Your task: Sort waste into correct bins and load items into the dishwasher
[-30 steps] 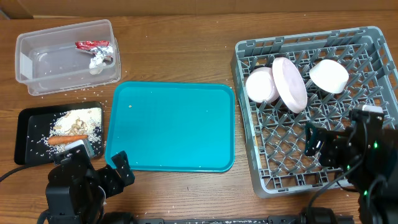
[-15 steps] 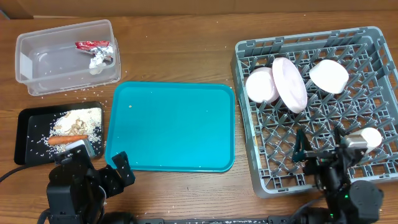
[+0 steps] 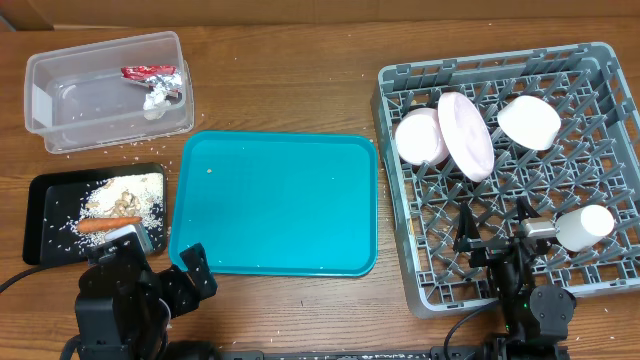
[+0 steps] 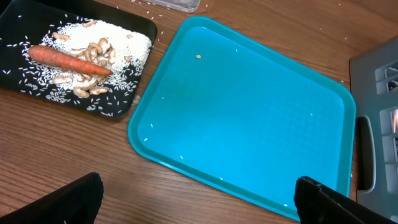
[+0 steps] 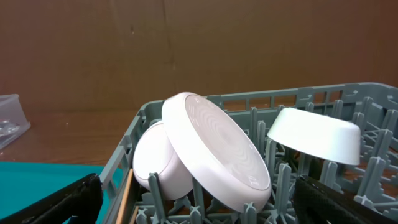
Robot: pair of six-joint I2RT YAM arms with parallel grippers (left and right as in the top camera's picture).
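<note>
The grey dish rack on the right holds a white bowl, a pinkish plate on edge, a second white bowl and a white cup lying on its side. The right wrist view shows the bowl, plate and second bowl. My right gripper is open and empty, low over the rack's front. My left gripper is open and empty over the table by the teal tray, which also fills the left wrist view.
A clear plastic bin at back left holds a red wrapper and crumpled foil. A black tray at left holds rice, food scraps and a carrot. Rice grains are scattered on the wood around it.
My right arm has come down and turned. The white cup now lies in the rack at the right, free of the gripper. The left arm has not moved.
</note>
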